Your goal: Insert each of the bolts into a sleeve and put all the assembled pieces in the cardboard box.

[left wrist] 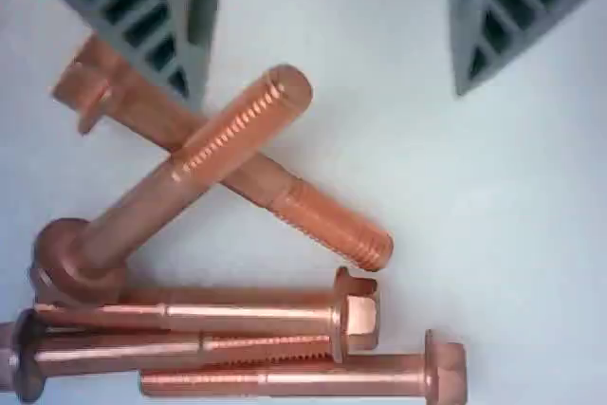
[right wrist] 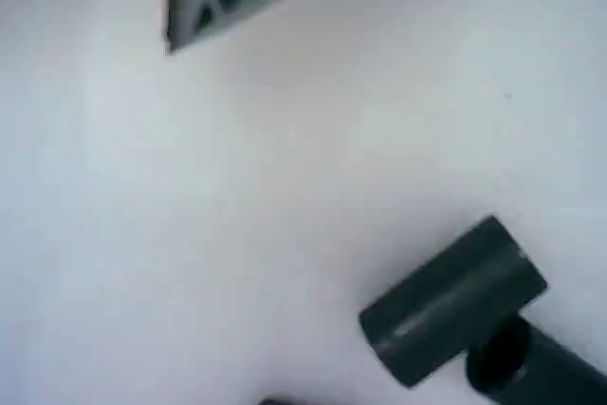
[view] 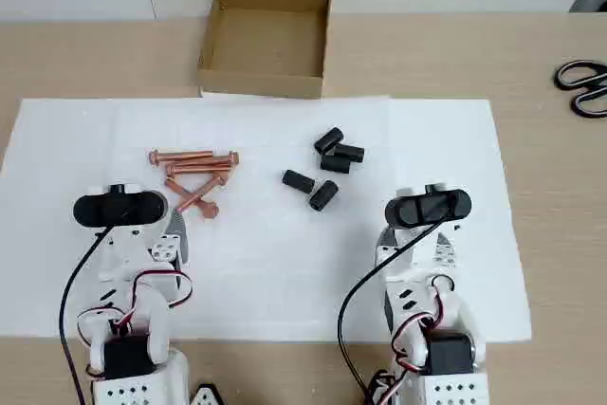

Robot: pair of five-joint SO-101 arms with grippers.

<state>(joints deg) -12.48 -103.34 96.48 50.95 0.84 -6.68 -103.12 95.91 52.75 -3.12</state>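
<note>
5 copper-coloured bolts (view: 185, 155), 5 black sleeves (view: 323, 195), brown cardboard box (view: 261, 81), white sheet (view: 266, 263), tan table (view: 550, 187).

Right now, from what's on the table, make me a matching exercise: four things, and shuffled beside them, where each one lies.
Things: 1 bolts; 2 sleeves; 3 cardboard box; 4 scissors.
Places: A bare table, right edge; B white sheet, left part; C table beyond the sheet's far edge; D near the sheet's middle.
Pairs: 1-B, 2-D, 3-C, 4-A.
</note>
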